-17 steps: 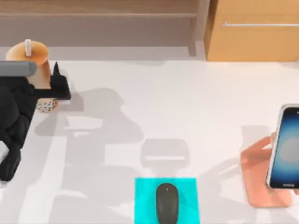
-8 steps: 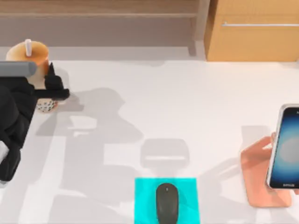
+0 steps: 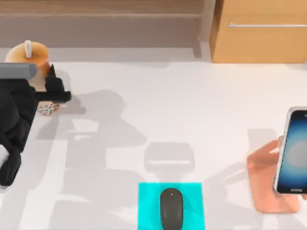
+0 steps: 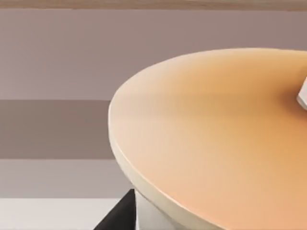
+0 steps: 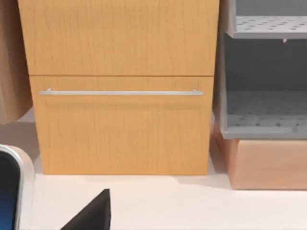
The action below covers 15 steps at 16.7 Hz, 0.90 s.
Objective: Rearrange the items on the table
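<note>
The left gripper [image 3: 49, 90] is at the 10 o'clock corner of the table [image 3: 192, 110], clenched around the lower body of the orange bubble-tea cup [image 3: 29, 56], which stands upright there. The mouse [image 3: 171, 208] lies on the cyan pad [image 3: 146, 206] at 6 o'clock. The smartphone [image 3: 292, 151] leans on the pink stand [image 3: 264, 179] at 3 o'clock. For the right gripper [image 5: 91, 213], I cannot tell its state.
</note>
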Tool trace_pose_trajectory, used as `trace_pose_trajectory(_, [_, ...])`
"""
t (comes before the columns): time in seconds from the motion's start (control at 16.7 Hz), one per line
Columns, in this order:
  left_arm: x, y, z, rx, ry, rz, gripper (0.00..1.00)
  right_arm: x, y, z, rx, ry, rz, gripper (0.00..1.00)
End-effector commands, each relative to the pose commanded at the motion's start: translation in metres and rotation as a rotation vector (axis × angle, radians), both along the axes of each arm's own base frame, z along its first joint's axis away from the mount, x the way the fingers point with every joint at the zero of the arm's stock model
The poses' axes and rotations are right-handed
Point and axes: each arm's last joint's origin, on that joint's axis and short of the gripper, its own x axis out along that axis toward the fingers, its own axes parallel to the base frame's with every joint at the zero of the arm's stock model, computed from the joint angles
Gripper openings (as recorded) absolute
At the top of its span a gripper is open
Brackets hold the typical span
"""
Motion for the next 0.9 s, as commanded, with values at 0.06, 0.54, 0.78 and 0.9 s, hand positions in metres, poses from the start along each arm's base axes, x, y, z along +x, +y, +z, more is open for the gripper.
trace_pose_trajectory(0.06, [0.0,0.0,0.0,0.0,0.0,0.0,0.0,0.0,0.0,0.0,0.0,0.0,0.0,1.0])
trace_pose_trajectory(0.54, [0.0,0.0,0.009,0.002,0.001,-0.001,0.0,0.0,0.0,0.0,0.0,0.0,0.0,1.0])
trace_pose_trajectory(0.78, [0.0,0.0,0.009,0.003,0.003,-0.001,0.0,0.0,0.0,0.0,0.0,0.0,0.0,1.0])
trace_pose_trajectory(0.9, [0.001,0.001,0.013,0.005,-0.017,0.002,0.0,0.0,0.0,0.0,0.0,0.0,0.0,1.0])
